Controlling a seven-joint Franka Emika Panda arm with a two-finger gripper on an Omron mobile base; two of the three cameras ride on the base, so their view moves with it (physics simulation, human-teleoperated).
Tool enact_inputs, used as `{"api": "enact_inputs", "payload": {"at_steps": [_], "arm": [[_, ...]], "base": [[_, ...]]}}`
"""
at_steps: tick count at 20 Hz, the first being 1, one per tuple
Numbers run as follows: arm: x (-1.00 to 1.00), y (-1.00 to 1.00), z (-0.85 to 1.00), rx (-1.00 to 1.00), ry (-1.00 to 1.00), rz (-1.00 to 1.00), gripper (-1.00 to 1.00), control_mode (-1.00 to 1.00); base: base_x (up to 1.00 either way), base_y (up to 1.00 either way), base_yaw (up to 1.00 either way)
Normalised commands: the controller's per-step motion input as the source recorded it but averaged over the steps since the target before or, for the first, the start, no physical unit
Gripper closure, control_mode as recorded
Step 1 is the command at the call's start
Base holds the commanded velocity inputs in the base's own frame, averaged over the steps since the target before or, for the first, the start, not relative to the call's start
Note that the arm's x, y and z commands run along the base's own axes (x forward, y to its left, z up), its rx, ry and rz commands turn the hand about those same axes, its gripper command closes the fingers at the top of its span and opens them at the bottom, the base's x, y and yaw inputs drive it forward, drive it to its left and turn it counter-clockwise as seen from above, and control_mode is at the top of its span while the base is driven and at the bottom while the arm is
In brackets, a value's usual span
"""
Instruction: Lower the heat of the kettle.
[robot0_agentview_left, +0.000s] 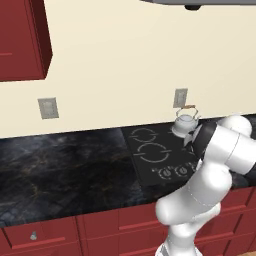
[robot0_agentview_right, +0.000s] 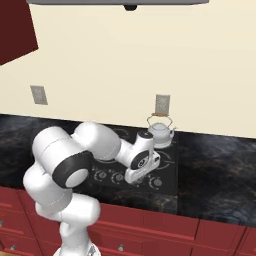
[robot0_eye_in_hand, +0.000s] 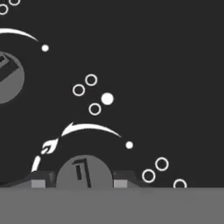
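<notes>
The gripper (robot0_eye_in_hand: 84, 181) is down on the stove's control strip, its two dark fingertips (robot0_eye_in_hand: 41, 180) standing either side of a round knob (robot0_eye_in_hand: 84, 171), spread just wide enough to take it between them; whether the pads actually touch the knob's rim I cannot tell. From the right base view the hand (robot0_agentview_right: 141, 167) hangs low over the front row of knobs on the black cooktop (robot0_agentview_right: 167, 185), with the white arm folded back behind it. Another knob (robot0_eye_in_hand: 9, 78) sits well off to one side in the hand view, untouched. The kettle (robot0_agentview_right: 160, 131) stands on a rear burner against the cream wall, just below a grey wall outlet (robot0_agentview_right: 162, 104), well apart from the hand. By my reckoning the reach is done and the knob is bracketed, so what is left is the closing and the turn that lowers the heat.
</notes>
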Motion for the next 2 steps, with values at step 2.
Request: {"api": "enact_inputs", "payload": {"at_steps": [2], "arm": [[0.0, 0.01, -0.21, 0.0, 0.04, -0.36, 1.0, -1.0]], "base": [[0.0, 0.0, 0.0]]}}
